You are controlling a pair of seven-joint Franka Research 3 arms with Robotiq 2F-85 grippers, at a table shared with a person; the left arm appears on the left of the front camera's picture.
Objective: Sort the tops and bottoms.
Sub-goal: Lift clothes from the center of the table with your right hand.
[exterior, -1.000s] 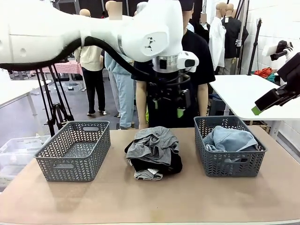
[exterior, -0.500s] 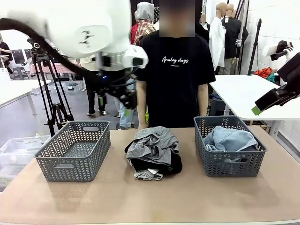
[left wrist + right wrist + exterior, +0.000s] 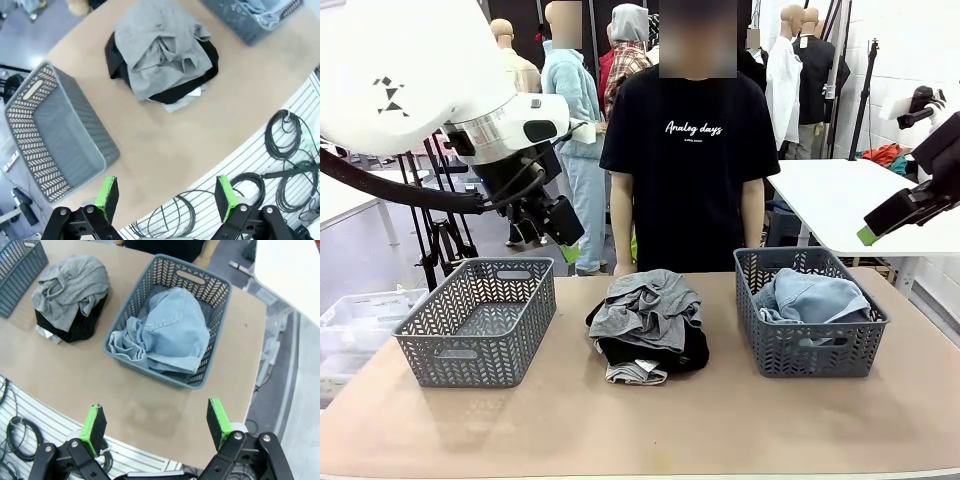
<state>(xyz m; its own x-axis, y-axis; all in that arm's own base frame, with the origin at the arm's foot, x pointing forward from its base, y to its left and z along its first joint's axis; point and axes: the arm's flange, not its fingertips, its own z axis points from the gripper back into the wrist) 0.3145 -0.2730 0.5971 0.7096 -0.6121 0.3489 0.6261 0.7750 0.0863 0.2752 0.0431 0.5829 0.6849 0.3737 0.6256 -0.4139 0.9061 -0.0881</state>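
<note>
The unsorted garments lie in one crumpled pile (image 3: 650,335) at the centre of the worktop (image 3: 720,420), between the left basket (image 3: 475,340) and the right basket (image 3: 810,355). The pile consists of a grey garment (image 3: 648,305) on top, a black garment (image 3: 672,352) beneath it, and a pale grey piece (image 3: 635,373) protruding at the near edge. A light blue denim garment (image 3: 172,332) lies bunched inside the right basket. The left hand (image 3: 166,200) hangs high above the worktop near the left basket, fingers spread wide with nothing between them. The right hand (image 3: 156,425) is raised off the right side of the worktop, likewise fully spread and holding nothing. Expect all pieces to be light, limp and non-fragile. They will probably drape and trail when lifted, and stacked layers may cling and come up together. Take hold of the grey garment at a raised fold near its crest, pinching one layer only, and lift high enough for the trailing cloth to clear a basket rim. The denim is likely heavier and stiffer, so grip it at a thick seam or hem.
</note>
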